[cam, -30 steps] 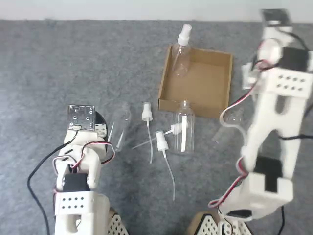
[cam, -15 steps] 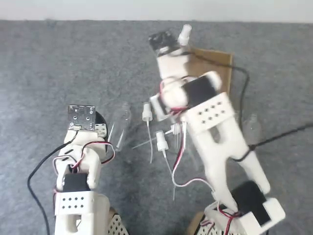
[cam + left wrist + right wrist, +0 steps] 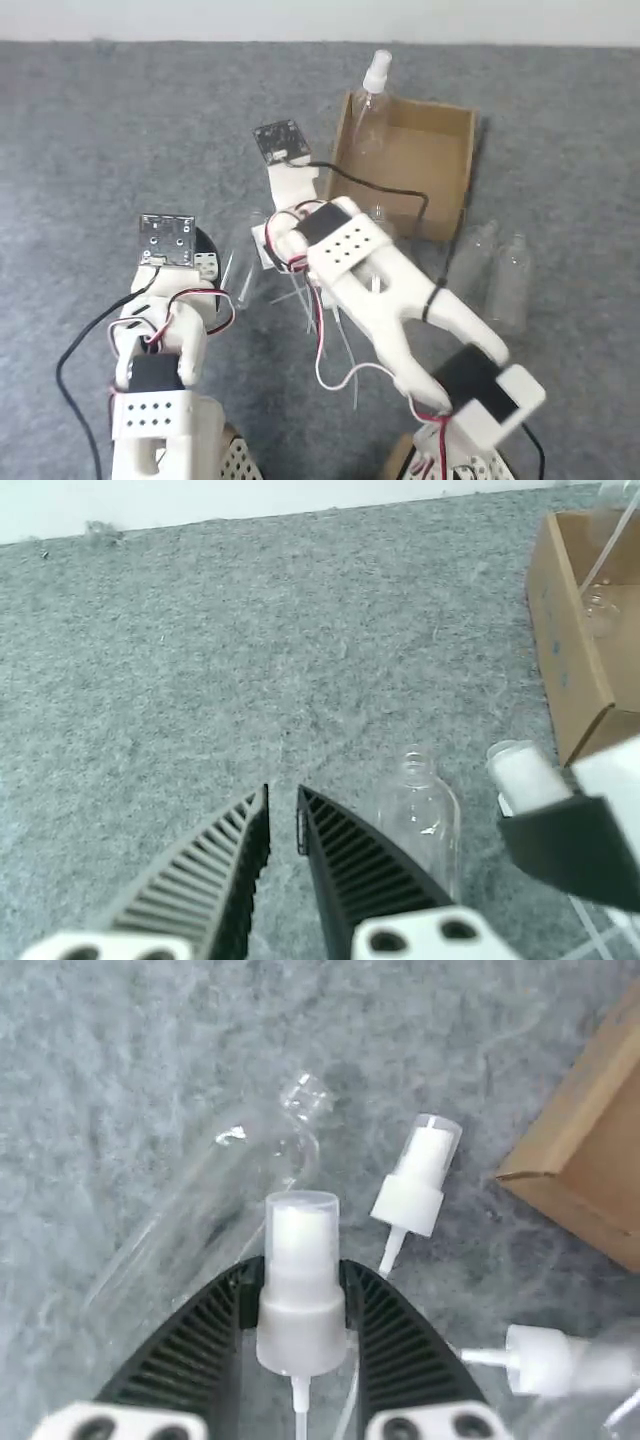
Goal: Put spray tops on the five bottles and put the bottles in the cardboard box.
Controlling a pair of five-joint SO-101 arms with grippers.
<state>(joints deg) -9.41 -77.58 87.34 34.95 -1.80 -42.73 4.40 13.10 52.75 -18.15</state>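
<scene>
**tabletop_tom:** ok where's everything at? big stuff first pls

**gripgeek:** Grey carpet [image 3: 120, 120] under it all. The cardboard box [image 3: 455, 180] sits open well ahead of both sets of jaws, with a capped bottle [image 3: 370, 105] leaning in its far corner. The right gripper [image 3: 300, 1280] is clamped on a spray top [image 3: 298, 1250]. The white head pokes out past the jaw tips and the tube trails back between them.

**tabletop_tom:** and the left one?

**gripgeek:** The left gripper [image 3: 282, 805] has its jaws pinched together with just a sliver of gap, nothing in them. An uncapped bottle [image 3: 420, 815] lies on the carpet just beside those jaws, and just past the right jaws' tips too. A second bare bottle [image 3: 472, 255] and a third bare bottle [image 3: 508, 285] sit well off to the side of the right jaws, near the box. Smallest bits: a loose spray top [image 3: 415, 1185] is just beyond the right jaw tips, and another loose top [image 3: 545, 1355] is right beside one jaw.
</scene>
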